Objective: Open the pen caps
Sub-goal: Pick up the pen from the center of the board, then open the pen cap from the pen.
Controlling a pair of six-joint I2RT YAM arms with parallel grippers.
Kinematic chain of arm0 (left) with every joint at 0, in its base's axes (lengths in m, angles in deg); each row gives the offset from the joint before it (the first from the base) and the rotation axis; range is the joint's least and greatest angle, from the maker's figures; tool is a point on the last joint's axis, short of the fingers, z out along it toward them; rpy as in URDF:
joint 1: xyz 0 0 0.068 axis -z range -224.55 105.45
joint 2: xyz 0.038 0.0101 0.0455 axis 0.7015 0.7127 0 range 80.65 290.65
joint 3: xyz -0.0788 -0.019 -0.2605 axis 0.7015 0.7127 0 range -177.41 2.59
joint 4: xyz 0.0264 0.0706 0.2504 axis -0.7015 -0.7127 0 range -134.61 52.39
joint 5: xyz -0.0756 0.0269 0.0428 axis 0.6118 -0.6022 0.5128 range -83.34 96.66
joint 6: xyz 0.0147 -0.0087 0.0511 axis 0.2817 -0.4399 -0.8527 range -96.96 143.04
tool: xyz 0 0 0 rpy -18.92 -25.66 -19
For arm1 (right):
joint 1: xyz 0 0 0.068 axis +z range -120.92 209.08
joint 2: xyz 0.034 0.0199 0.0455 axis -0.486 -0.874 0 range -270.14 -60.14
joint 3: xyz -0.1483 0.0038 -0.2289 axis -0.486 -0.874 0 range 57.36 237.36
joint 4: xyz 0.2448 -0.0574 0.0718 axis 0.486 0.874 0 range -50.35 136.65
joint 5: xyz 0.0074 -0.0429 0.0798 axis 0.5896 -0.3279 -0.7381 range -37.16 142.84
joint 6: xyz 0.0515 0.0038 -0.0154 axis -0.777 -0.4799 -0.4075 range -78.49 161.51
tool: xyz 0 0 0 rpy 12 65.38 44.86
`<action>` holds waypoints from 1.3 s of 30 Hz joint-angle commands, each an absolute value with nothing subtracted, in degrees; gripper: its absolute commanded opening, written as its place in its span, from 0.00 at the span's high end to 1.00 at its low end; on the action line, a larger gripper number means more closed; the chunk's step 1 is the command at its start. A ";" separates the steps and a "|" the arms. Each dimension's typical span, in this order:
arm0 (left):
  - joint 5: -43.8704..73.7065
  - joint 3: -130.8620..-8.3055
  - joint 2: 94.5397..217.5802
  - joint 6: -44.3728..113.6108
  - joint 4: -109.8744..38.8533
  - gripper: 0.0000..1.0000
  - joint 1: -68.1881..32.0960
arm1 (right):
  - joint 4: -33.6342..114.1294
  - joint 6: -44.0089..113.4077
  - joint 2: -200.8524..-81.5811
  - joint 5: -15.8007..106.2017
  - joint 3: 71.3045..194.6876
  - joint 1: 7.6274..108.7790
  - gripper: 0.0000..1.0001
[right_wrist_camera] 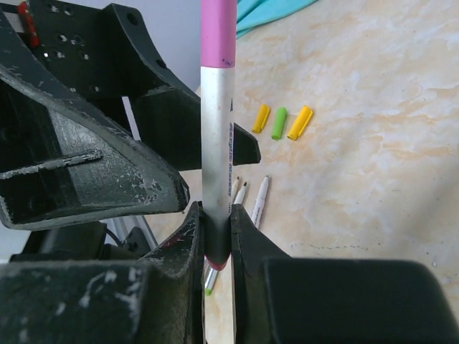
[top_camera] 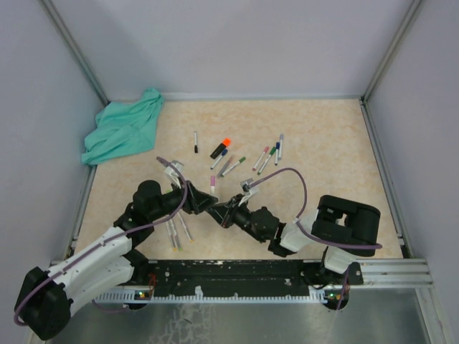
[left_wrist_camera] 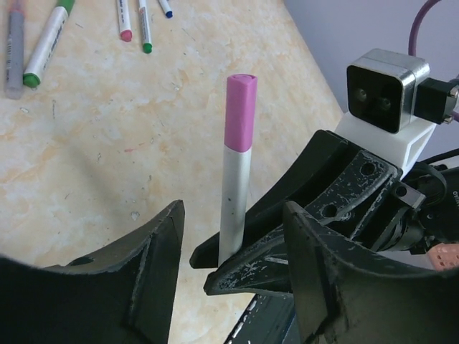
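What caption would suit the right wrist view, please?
Right fingers clamp a pink-capped pen; three loose caps lie beyond.

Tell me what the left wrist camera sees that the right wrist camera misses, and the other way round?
Only the left wrist view: pens with green, pink and blue ends lying far off, the very top of the pink cap, and the other arm's camera. Only the right wrist view: three loose caps and a teal cloth. Both: the right gripper clamped on the bottom end of the upright pen, pink cap on, above the beige table.
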State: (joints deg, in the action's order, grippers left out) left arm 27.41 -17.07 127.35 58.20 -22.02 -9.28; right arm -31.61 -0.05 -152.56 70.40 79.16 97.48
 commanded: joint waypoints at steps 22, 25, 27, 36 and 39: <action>24.82 -35.47 134.25 55.11 -34.21 0.49 -11.40 | -42.88 3.94 -153.41 66.10 78.36 97.42 1.00; 25.16 -36.14 134.63 54.30 -34.58 0.51 -11.50 | -43.05 4.04 -153.52 65.83 78.38 97.37 1.00; 25.22 -36.58 134.79 53.78 -35.02 0.52 -11.63 | -43.14 4.09 -153.53 65.70 78.36 97.37 1.00; 28.70 -37.08 135.76 52.08 -35.41 0.82 -11.85 | -43.40 4.15 -153.73 65.66 78.33 97.37 1.00; 29.79 -36.89 135.88 51.73 -35.68 0.82 -11.94 | -43.62 4.16 -153.69 65.69 78.23 97.31 1.00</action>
